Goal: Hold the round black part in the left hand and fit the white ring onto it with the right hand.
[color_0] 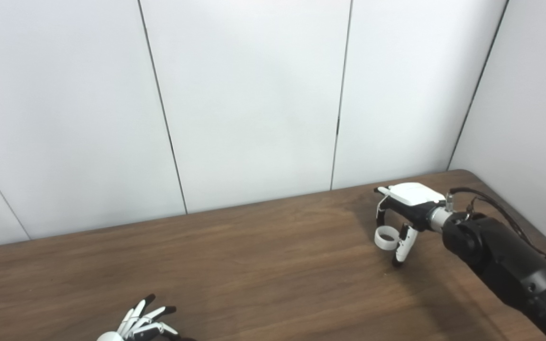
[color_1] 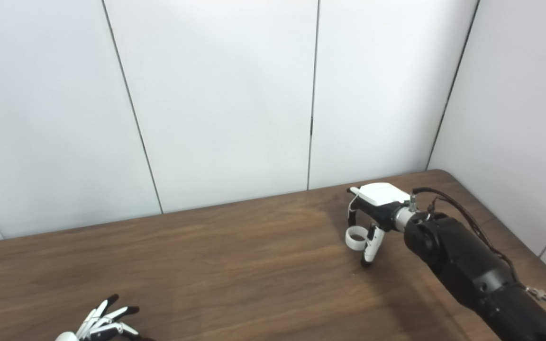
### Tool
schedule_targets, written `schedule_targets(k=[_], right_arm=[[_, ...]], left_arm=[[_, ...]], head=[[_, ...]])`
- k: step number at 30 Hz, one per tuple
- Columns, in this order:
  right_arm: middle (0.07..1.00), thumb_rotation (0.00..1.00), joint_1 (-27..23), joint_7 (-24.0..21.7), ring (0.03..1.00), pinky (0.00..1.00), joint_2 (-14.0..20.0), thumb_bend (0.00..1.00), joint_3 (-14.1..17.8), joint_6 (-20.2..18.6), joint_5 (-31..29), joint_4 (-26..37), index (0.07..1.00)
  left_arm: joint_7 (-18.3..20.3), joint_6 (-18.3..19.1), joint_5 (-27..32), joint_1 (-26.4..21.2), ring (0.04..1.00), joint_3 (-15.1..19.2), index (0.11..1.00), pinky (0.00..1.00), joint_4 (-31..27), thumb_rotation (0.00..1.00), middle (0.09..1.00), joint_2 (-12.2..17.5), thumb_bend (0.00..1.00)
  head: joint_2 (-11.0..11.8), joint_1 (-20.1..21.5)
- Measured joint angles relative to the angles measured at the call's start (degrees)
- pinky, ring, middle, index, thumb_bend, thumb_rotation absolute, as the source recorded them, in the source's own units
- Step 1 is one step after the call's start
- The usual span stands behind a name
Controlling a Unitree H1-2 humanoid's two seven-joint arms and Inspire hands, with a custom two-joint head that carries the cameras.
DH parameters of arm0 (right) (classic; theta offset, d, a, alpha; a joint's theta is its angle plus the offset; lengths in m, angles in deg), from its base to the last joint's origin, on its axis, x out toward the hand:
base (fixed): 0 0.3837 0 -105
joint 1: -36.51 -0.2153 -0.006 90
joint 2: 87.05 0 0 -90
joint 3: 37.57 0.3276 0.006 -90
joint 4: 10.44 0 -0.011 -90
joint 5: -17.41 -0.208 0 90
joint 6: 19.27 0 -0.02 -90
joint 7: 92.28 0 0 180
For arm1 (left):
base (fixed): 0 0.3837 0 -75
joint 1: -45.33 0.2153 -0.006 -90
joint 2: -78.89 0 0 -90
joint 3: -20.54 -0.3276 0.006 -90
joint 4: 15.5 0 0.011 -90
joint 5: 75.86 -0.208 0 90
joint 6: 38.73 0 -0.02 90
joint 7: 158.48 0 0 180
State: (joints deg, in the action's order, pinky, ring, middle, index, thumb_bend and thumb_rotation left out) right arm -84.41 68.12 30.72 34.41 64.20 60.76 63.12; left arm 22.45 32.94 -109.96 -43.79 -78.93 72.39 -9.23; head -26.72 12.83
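The right hand [color_0: 403, 215] is out over the far right part of the brown table [color_0: 263, 265], palm down, with its black arm [color_0: 505, 260] coming in from the bottom right corner. Its fingers curl down and are open around the white ring [color_0: 385, 237] – the ring rests on the wood under the hand, with its hole facing up. The left hand [color_0: 141, 322] sits low at the bottom edge, on the left side, with its fingers spread apart and holding nothing that shows. Both eye views show about the same part of this hand. The round black part cannot be seen in either view. White wall panels [color_1: 216, 104] stand behind the table
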Motion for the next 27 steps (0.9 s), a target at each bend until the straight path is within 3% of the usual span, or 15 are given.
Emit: schedule_targets(k=[6, 7, 8, 10, 27], right_arm=[[0.981, 0.16, 0.0, 0.0, 1.0, 1.0, 0.0, 0.82, -0.1, 0.1, -0.1, 0.0, 0.561], [0.983, 0.15, 0.0, -0.1, 1.0, 1.0, 0.0, 0.68, -0.1, 0.1, -0.1, 0.0, 0.526], [0.984, 0.15, 0.0, -0.3, 1.0, 1.0, 0.0, 0.6, -0.1, 0.0, 0.0, 0.0, 0.509], [0.983, 0.14, -0.1, -0.8, 1.0, 1.0, 0.1, 0.54, -0.1, 0.0, 0.0, 0.1, 0.494], [0.984, 0.14, -0.4, -2.5, 1.0, 0.99, 0.2, 0.51, -0.8, -0.1, 0.3, 0.4, 0.49]], left_arm=[[0.0, -0.1, 0.0, 0.0, 0.997, 0.0, 0.48, 1.0, 0.0, 0.04, 0.852, 0.1, 0.52], [0.0, -0.1, 0.0, 0.0, 0.997, 0.0, 0.48, 1.0, 0.0, 0.04, 0.853, 0.1, 0.52], [0.0, -0.1, 0.0, 0.0, 0.997, 0.0, 0.48, 1.0, 0.0, 0.04, 0.853, 0.1, 0.52], [0.0, -0.1, 0.0, 0.0, 0.997, 0.0, 0.48, 1.0, 0.0, 0.04, 0.853, 0.1, 0.52], [0.0, -0.2, 0.4, 0.1, 0.994, 0.0, 0.48, 1.0, 0.1, 0.04, 0.854, 0.4, 0.52]], head=[[-0.1, 0.1], [-0.1, 0.1], [-0.1, 0.3], [-0.1, 0.4], [-0.3, 1.1]])
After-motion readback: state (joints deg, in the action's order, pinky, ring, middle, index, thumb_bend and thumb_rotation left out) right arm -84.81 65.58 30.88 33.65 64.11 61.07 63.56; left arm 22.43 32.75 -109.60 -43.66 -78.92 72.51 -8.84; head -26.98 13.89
